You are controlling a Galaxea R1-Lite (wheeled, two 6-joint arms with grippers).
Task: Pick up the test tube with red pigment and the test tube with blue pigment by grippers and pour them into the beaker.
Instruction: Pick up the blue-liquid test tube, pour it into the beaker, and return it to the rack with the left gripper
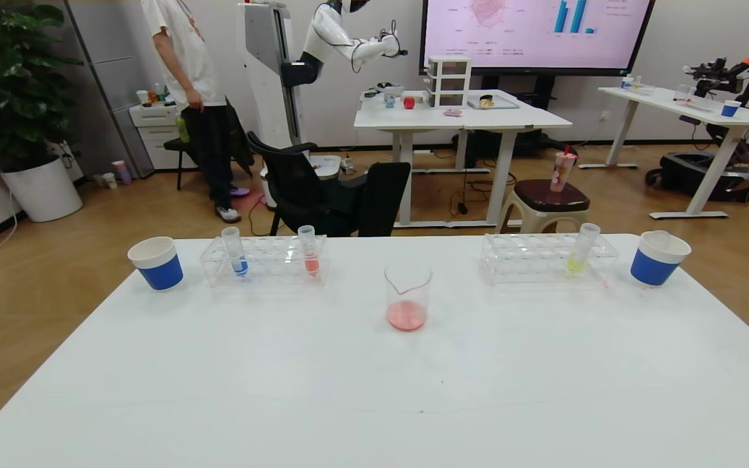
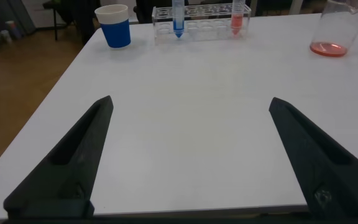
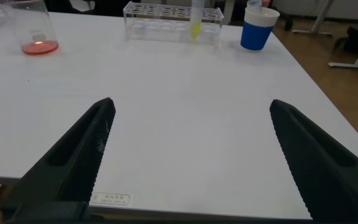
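The beaker (image 1: 407,292) stands mid-table with pinkish-red liquid in its bottom; it also shows in the left wrist view (image 2: 337,31) and the right wrist view (image 3: 33,28). The test tube with blue pigment (image 1: 236,250) stands upright in the left clear rack (image 1: 264,260). A tube of brighter coral-red liquid (image 1: 309,250) stands in the same rack. I cannot pick out the pale pinkish-red tube. My left gripper (image 2: 190,101) and right gripper (image 3: 190,102) are open and empty, low over the near table, out of the head view.
A yellow-liquid tube (image 1: 582,250) stands in the right rack (image 1: 543,257). Blue-banded cups stand at the far left (image 1: 157,263) and far right (image 1: 657,260). Chairs, tables and a person are beyond the table.
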